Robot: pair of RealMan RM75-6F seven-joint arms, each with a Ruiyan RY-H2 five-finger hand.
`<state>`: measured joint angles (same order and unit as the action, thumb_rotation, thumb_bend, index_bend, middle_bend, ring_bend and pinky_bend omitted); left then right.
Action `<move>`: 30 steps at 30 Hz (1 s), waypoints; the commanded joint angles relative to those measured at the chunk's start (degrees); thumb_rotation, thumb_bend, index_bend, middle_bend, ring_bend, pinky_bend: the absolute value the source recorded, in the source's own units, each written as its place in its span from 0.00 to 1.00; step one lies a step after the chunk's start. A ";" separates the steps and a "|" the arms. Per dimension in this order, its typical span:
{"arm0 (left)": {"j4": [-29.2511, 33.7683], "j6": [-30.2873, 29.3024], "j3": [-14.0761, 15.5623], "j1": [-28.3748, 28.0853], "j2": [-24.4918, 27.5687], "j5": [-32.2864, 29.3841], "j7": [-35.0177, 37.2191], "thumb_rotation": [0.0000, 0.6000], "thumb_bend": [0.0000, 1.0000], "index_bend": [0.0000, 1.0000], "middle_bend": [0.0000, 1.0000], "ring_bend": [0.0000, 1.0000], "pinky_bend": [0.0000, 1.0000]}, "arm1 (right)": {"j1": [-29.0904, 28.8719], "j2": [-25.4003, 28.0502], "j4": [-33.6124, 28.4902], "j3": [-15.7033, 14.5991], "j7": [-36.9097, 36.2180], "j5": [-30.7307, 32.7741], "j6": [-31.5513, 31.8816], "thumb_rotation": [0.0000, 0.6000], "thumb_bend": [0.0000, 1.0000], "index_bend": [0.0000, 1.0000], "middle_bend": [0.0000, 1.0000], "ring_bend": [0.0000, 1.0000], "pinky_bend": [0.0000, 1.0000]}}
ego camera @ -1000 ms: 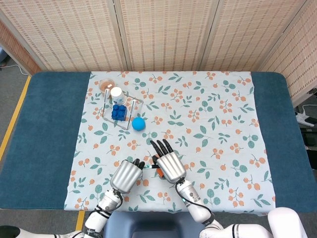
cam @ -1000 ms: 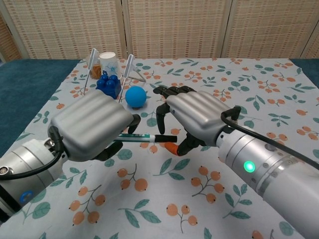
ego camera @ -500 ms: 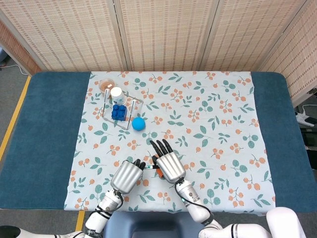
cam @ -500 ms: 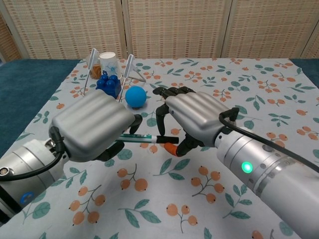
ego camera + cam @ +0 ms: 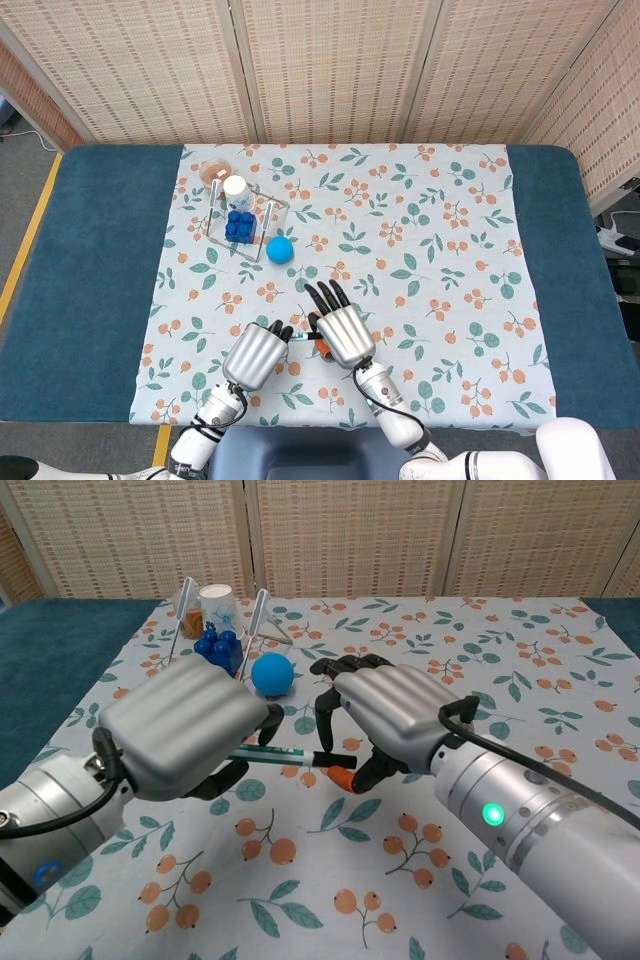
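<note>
Both hands sit near 6 o'clock on the table (image 5: 90, 260), over the flowered cloth (image 5: 430, 240).

Left hand (image 5: 185, 730): fingers curled around a pen (image 5: 280, 755), gripping its barrel. The pen lies roughly level, black tip end pointing toward 3 o'clock.

Right hand (image 5: 385, 715): fingers bent down over the pen's tip end; the black cap shows by the thumb's orange tip. Whether this hand pinches the cap or is only near it cannot be told from either view.

Further off, toward 11 o'clock: blue ball (image 5: 279, 249), wire rack (image 5: 262, 215) with blue blocks (image 5: 238, 226) and a white cup (image 5: 235, 188).

Risks, as judged:
- The hands are very close; fingers of one could knock the other and twist the pen out of the left grip.
- The cap is small; a loose pinch could let it drop and roll on the cloth.
- Pen and cap off-axis would jam or skid rather than mate or part cleanly.
- Hard pull could drag the cloth.
</note>
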<state>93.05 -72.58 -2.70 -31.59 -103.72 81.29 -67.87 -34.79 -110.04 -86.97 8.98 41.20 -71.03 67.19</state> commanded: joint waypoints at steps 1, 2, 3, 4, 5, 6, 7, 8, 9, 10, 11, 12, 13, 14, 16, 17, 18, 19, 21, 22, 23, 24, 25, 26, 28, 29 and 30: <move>0.11 -0.07 -0.01 0.07 0.07 0.03 -0.04 1.00 0.57 0.91 1.00 0.91 1.00 | -0.02 0.02 0.09 0.07 -0.11 0.17 -0.03 1.00 0.25 0.62 0.05 0.00 0.00; 0.18 -0.08 -0.02 0.09 0.09 0.01 -0.03 1.00 0.57 0.91 1.00 0.91 1.00 | -0.04 0.02 0.13 0.09 -0.10 0.19 -0.01 1.00 0.27 0.63 0.05 0.00 0.00; 0.26 -0.11 -0.04 0.11 0.10 0.02 -0.03 1.00 0.57 0.91 1.00 0.91 1.00 | -0.07 -0.03 0.23 0.11 -0.12 0.17 0.05 1.00 0.29 0.63 0.06 0.00 0.00; 0.30 -0.12 -0.05 0.11 0.10 0.07 -0.02 1.00 0.57 0.91 1.00 0.91 1.00 | -0.08 -0.09 0.30 0.12 -0.26 0.21 0.02 1.00 0.30 0.64 0.07 0.00 0.00; 0.32 -0.12 -0.04 0.12 0.10 0.08 -0.02 1.00 0.57 0.91 1.00 0.91 1.00 | -0.08 -0.11 0.34 0.12 -0.35 0.29 0.00 1.00 0.32 0.66 0.07 0.00 0.00; 0.36 -0.15 -0.05 0.13 0.10 0.12 -0.02 1.00 0.57 0.91 1.00 0.91 1.00 | -0.09 -0.15 0.41 0.15 -0.36 0.35 0.00 1.00 0.34 0.67 0.08 0.00 0.00; 0.39 -0.17 -0.04 0.14 0.11 0.16 -0.05 1.00 0.57 0.91 1.00 0.91 1.00 | -0.12 -0.25 0.52 0.19 -0.42 0.38 0.05 1.00 0.36 0.69 0.09 0.00 0.00; 0.42 -0.16 -0.05 0.14 0.11 0.16 -0.09 1.00 0.57 0.91 1.00 0.91 1.00 | -0.12 -0.30 0.58 0.21 -0.48 0.45 0.05 1.00 0.38 0.71 0.10 0.00 0.00; 0.46 -0.15 -0.06 0.14 0.11 0.17 -0.11 1.00 0.57 0.91 1.00 0.91 1.00 | -0.13 -0.35 0.61 0.25 -0.45 0.56 0.04 1.00 0.40 0.73 0.11 0.00 0.00; 0.52 -0.15 -0.07 0.15 0.14 0.18 -0.14 1.00 0.57 0.91 1.00 0.91 1.00 | -0.16 -0.41 0.65 0.33 -0.37 0.67 0.10 1.00 0.40 0.74 0.12 0.00 0.00; 0.56 -0.16 -0.08 0.17 0.16 0.18 -0.14 1.00 0.57 0.91 1.00 0.91 1.00 | -0.17 -0.44 0.65 0.37 -0.35 0.72 0.14 1.00 0.41 0.75 0.12 0.00 0.00; 0.57 -0.18 -0.09 0.18 0.19 0.20 -0.14 1.00 0.57 0.91 1.00 0.91 1.00 | -0.17 -0.47 0.61 0.42 -0.41 0.77 0.19 1.00 0.42 0.77 0.13 0.00 0.00; 0.60 -0.19 -0.12 0.19 0.21 0.19 -0.11 1.00 0.57 0.91 1.00 0.91 1.00 | -0.18 -0.50 0.59 0.46 -0.47 0.69 0.30 1.00 0.42 0.78 0.14 0.00 0.00; 0.65 -0.20 -0.17 0.21 0.22 0.16 -0.06 1.00 0.57 0.91 1.00 0.91 1.00 | -0.19 -0.57 0.71 0.47 -0.46 0.52 0.50 1.00 0.43 0.81 0.16 0.00 0.00; 0.73 -0.25 -0.24 0.21 0.27 0.26 0.14 1.00 0.57 0.91 1.00 0.91 1.00 | -0.22 -0.70 0.92 0.43 -0.50 0.14 0.83 1.00 0.45 0.86 0.18 0.00 0.00; 0.75 -0.27 -0.24 0.20 0.30 0.38 0.33 1.00 0.57 0.91 1.00 0.91 1.00 | -0.26 -0.84 1.20 0.38 -0.71 -0.32 1.07 1.00 0.46 0.88 0.20 0.00 0.00; 0.76 -0.28 -0.24 0.21 0.35 0.45 0.45 1.00 0.57 0.91 1.00 0.91 1.00 | -0.27 -0.89 1.35 0.30 -0.87 -0.57 1.16 1.00 0.47 0.89 0.21 0.00 0.00; 0.79 -0.28 -0.24 0.19 0.37 0.55 0.58 1.00 0.57 0.91 1.00 0.91 1.00 | -0.29 -0.92 1.46 0.22 -0.96 -0.80 1.23 1.00 0.48 0.91 0.22 0.00 0.00; 0.76 -0.34 -0.30 0.14 0.41 0.91 1.09 1.00 0.57 0.91 1.00 0.91 1.00 | -0.38 -1.02 1.89 -0.02 -0.98 -1.64 1.55 1.00 0.49 0.93 0.23 0.00 0.00; 0.72 -0.37 -0.31 0.11 0.42 1.10 1.39 1.00 0.57 0.91 1.00 0.91 1.00 | -0.39 -1.06 2.04 -0.15 -1.02 -2.03 1.73 1.00 0.49 0.93 0.24 0.00 0.00; 0.63 -0.39 -0.39 0.07 0.43 1.29 1.73 1.00 0.57 0.91 1.00 0.91 1.00 | -0.40 -1.09 2.22 -0.34 -0.98 -2.45 1.89 1.00 0.50 0.94 0.25 0.00 0.00; 0.58 -0.42 -0.47 0.04 0.43 1.43 1.99 1.00 0.57 0.91 1.00 0.91 1.00 | -0.41 -1.07 2.34 -0.44 -0.85 -2.70 1.99 1.00 0.50 0.95 0.25 0.00 0.00; 0.52 -0.47 -0.56 0.02 0.43 1.55 2.25 1.00 0.57 0.91 1.00 0.91 1.00 | -0.40 -1.06 2.42 -0.52 -0.71 -2.90 2.11 1.00 0.50 0.95 0.25 0.00 0.00; 0.44 -0.53 -0.70 -0.02 0.42 1.72 2.61 1.00 0.57 0.91 1.00 0.91 1.00 | -0.39 -1.03 2.54 -0.57 -0.58 -3.15 2.24 1.00 0.50 0.95 0.26 0.00 0.00; 0.28 -0.58 -0.81 -0.10 0.45 2.06 3.09 1.00 0.57 0.91 1.00 0.91 1.00 | -0.35 -1.00 2.65 -0.56 -0.46 -3.33 2.41 1.00 0.50 0.96 0.26 0.01 0.00; 0.24 -0.62 -0.78 -0.09 0.50 2.24 3.31 1.00 0.57 0.91 1.00 0.91 1.00 | -0.33 -0.97 2.72 -0.49 -0.40 -3.43 2.52 1.00 0.50 0.96 0.26 0.01 0.00; 0.29 -0.62 -0.73 -0.07 0.54 2.34 3.47 1.00 0.57 0.91 1.00 0.91 1.00 | -0.33 -0.97 2.84 -0.41 -0.35 -3.47 2.58 1.00 0.51 0.96 0.26 0.02 0.01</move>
<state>93.35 -73.19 -3.44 -31.65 -103.20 83.59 -64.45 -35.13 -111.01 -84.18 8.53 40.82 -74.47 69.73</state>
